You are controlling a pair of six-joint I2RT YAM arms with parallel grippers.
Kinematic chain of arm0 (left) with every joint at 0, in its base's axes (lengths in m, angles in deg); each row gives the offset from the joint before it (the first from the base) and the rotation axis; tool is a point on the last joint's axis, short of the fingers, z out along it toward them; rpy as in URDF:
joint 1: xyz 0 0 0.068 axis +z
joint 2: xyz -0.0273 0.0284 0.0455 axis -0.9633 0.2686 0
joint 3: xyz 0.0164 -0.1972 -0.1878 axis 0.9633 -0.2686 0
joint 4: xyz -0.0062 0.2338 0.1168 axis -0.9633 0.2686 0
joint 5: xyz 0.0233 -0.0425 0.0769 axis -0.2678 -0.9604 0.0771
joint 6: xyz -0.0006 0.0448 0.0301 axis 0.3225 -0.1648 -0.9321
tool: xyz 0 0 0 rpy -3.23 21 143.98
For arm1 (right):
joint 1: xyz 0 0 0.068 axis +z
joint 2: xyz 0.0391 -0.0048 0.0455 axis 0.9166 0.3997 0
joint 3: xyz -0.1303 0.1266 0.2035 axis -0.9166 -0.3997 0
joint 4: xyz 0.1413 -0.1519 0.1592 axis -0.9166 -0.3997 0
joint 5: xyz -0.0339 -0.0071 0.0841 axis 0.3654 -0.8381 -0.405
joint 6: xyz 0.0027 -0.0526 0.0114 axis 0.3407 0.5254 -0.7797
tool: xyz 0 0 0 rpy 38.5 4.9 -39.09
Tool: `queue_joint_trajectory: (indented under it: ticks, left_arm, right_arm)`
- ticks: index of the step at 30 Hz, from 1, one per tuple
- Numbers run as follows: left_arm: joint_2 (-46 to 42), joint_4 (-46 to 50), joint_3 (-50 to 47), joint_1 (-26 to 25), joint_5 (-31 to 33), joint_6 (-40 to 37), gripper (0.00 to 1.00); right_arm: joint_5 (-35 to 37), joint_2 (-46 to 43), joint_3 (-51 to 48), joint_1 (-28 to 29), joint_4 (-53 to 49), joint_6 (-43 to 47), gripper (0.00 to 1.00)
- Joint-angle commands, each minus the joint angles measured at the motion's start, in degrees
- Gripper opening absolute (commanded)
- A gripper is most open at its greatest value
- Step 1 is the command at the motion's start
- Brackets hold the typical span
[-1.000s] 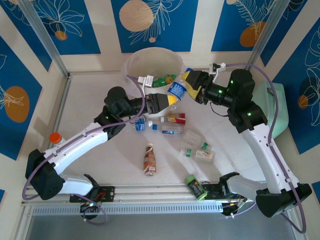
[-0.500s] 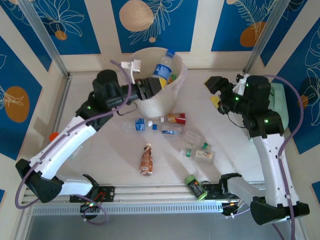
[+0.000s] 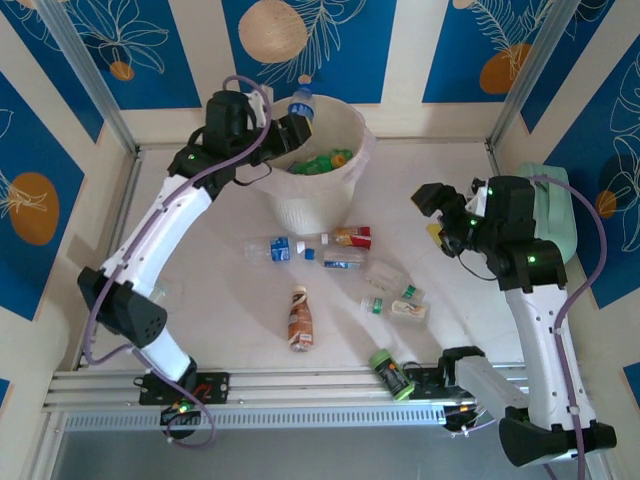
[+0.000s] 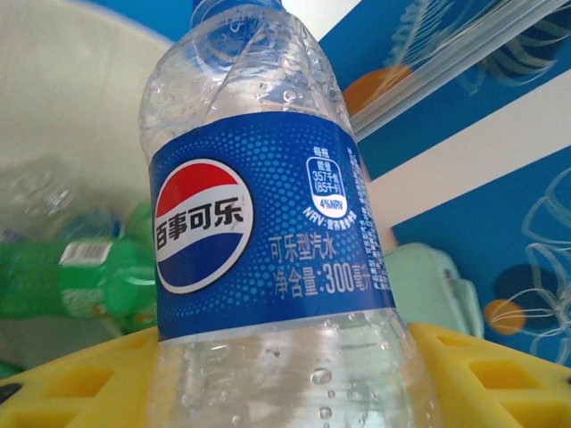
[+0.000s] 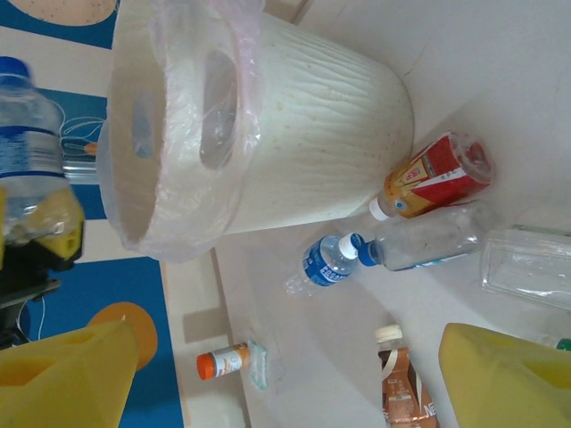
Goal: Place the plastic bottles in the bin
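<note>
Top external view, upper centre: the left gripper (image 3: 290,120) clamps a blue-labelled Pepsi bottle (image 3: 300,105) at the upper-left rim of the bin (image 3: 315,200), perhaps not fully over the opening. Released there, it could glance off outside. At middle right, the right gripper (image 3: 433,213) gapes empty.

The bottle (image 4: 268,223) in the left wrist view wears a blue label (image 4: 303,294). Its Pepsi globe reads 百事可乐. Beside the globe stand 可乐型汽水 and 净含量:300毫升. A small oval above them shows 357 and 4%NRV.
</note>
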Motion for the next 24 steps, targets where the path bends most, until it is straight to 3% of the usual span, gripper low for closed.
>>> queue_joint_trajectory:
  ticks: [1,9,17,24]
  left_arm:
    - [0.2,2.0,3.0,0.7,2.2,-2.9,0.53]
    - [1.4,0.8,3.6,1.1,2.5,-3.3,0.8]
    - [-3.6,4.3,3.7,1.1,5.3,-5.9,0.86]
    - [-19.9,4.2,-9.7,1.0,6.8,-7.1,0.87]
  right_arm:
    - [-0.2,-1.1,-1.1,-0.9,-2.2,1.8,0.88]
    - [-0.5,-1.5,-1.4,-1.9,-4.0,2.8,0.88]
    - [-0.4,-1.5,2.3,-2.0,-7.1,3.8,0.88]
    - [0.5,-2.5,3.6,-1.8,-13.3,4.9,0.87]
